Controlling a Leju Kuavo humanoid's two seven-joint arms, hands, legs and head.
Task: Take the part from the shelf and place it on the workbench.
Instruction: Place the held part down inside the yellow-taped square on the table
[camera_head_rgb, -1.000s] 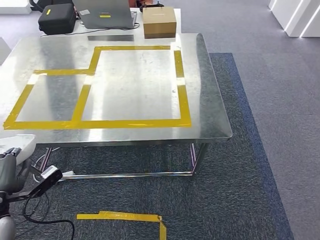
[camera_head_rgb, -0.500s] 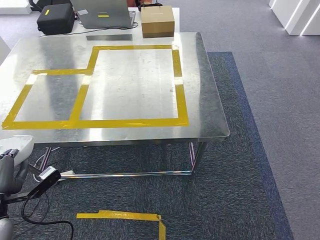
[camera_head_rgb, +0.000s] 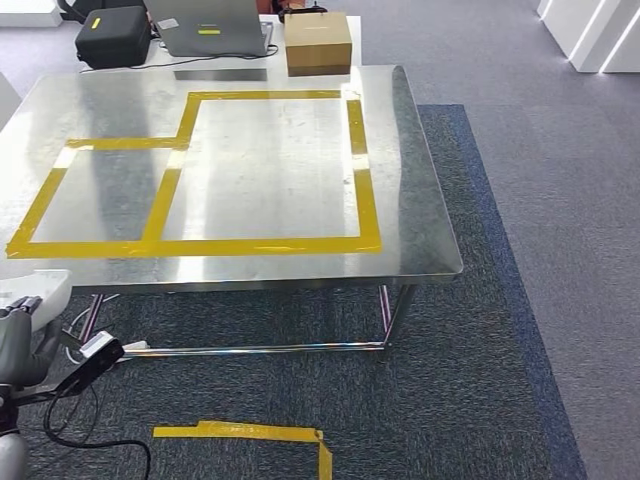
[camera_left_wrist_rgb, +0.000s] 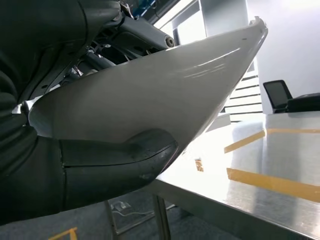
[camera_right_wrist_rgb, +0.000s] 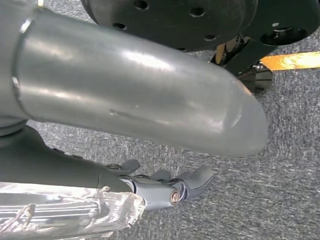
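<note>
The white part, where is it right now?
The white part is in the left hand, low at the left of the head view, just off the near left edge of the metal workbench and not yet set on it.

Polished metal on the workbench (camera_head_rgb: 407, 180), glossy enough to throw back the ceiling light, with matt yellow tape (camera_head_rgb: 366, 200) laid flat across it and chrome-bright tube legs (camera_head_rgb: 389, 315) underneath. The carpet (camera_head_rgb: 483, 400) is rough, short-pile cloth, grey with a darker blue patch. At the far edge, a plain matt cardboard box (camera_head_rgb: 318, 42). The white part (camera_left_wrist_rgb: 151, 90) looks like smooth, glossy plastic in the left hand (camera_left_wrist_rgb: 113, 162), whose thumb is dull, dark and slightly scuffed.
</note>
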